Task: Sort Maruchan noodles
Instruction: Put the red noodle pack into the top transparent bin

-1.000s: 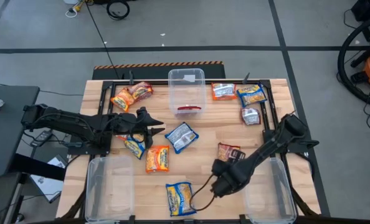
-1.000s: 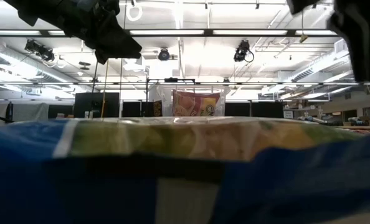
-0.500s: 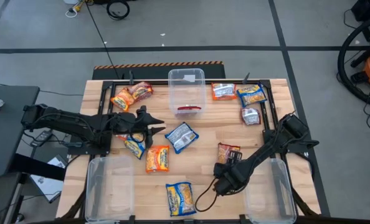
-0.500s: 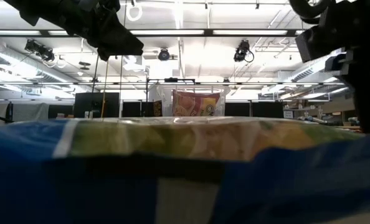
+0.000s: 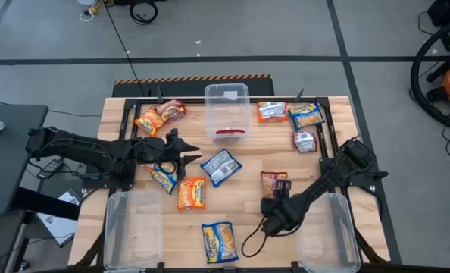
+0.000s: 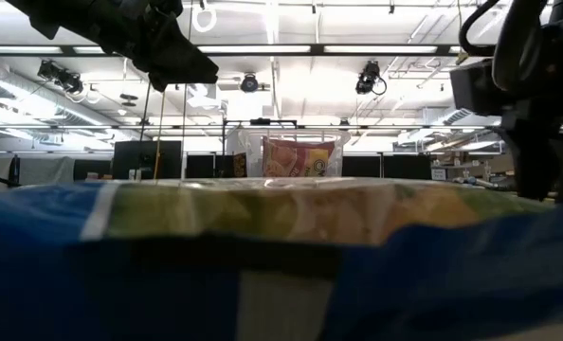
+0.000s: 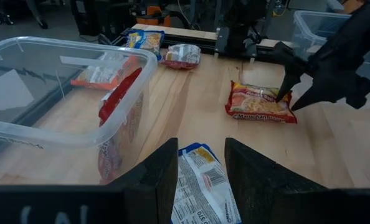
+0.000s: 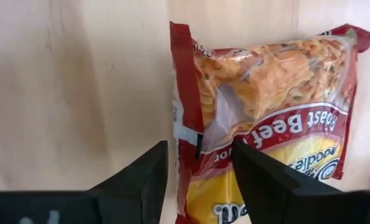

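My right pincer point(image 8: 197, 163) is open, its tips on both sides of a red noodle packet's point(image 8: 278, 112) edge on the bench point(image 8: 79, 81), not gripping. My left pincer point(image 7: 200, 177) hangs open, holding nothing.

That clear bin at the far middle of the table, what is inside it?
The clear bin holds a red noodle packet standing on edge against its near wall. The left wrist view shows an orange-and-white packet outside, beyond the bin. Its floor is partly hidden.

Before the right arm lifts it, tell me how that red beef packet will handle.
The red packet likely lifts light and stiff, since a noodle block shows through its wrapper. Its glossy film may slip. The right gripper's fingers straddle only its thin edge seam, which could crumple.
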{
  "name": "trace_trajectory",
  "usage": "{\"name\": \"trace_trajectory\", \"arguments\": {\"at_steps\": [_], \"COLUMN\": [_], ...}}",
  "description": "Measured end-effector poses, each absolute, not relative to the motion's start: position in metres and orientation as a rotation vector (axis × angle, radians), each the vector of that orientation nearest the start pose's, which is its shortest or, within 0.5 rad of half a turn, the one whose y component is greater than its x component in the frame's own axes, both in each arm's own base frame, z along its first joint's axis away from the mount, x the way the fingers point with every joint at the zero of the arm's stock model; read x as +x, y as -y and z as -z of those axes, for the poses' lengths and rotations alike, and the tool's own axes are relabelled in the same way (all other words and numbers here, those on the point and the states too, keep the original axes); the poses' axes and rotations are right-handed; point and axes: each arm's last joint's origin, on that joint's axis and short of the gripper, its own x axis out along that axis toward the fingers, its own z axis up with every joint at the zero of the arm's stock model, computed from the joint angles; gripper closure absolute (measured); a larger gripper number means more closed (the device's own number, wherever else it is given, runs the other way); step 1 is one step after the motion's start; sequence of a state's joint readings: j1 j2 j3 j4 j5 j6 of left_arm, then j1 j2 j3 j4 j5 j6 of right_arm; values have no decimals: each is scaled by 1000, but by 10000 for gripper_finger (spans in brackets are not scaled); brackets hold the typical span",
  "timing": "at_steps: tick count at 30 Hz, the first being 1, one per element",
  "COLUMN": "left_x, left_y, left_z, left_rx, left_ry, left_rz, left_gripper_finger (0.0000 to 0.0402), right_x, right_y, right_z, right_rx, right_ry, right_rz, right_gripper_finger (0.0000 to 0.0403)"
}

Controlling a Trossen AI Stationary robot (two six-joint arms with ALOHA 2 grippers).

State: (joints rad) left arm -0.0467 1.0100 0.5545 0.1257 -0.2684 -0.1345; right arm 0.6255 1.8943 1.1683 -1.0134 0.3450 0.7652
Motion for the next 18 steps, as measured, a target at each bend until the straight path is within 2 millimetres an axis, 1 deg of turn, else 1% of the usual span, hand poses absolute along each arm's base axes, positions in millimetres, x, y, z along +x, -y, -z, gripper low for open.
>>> {"name": "trace_trajectory", "arguments": {"at_steps": [7, 12, 16, 18], "left_x": [217, 217, 217, 217], "left_y": [2, 2, 2, 2], "left_z": [-242, -242, -242, -242], "left_rx": [-82, -84, -85, -84], "left_ry": [-311, -311, -311, -311], "left_rz": [-241, -242, -242, -242], "left_gripper_finger": [265, 265, 265, 265], "right_x": [263, 262, 261, 263], "right_y": [-167, -158, -157, -158], "right_z": [-142, -129, -129, -133], "right_rx": [-372, -431, -460, -496], "right_ry": [-1390, -1381, -1380, -1395], "right_rz": [369, 306, 329, 299], "right_gripper_finger": [261, 293, 293, 285]}}
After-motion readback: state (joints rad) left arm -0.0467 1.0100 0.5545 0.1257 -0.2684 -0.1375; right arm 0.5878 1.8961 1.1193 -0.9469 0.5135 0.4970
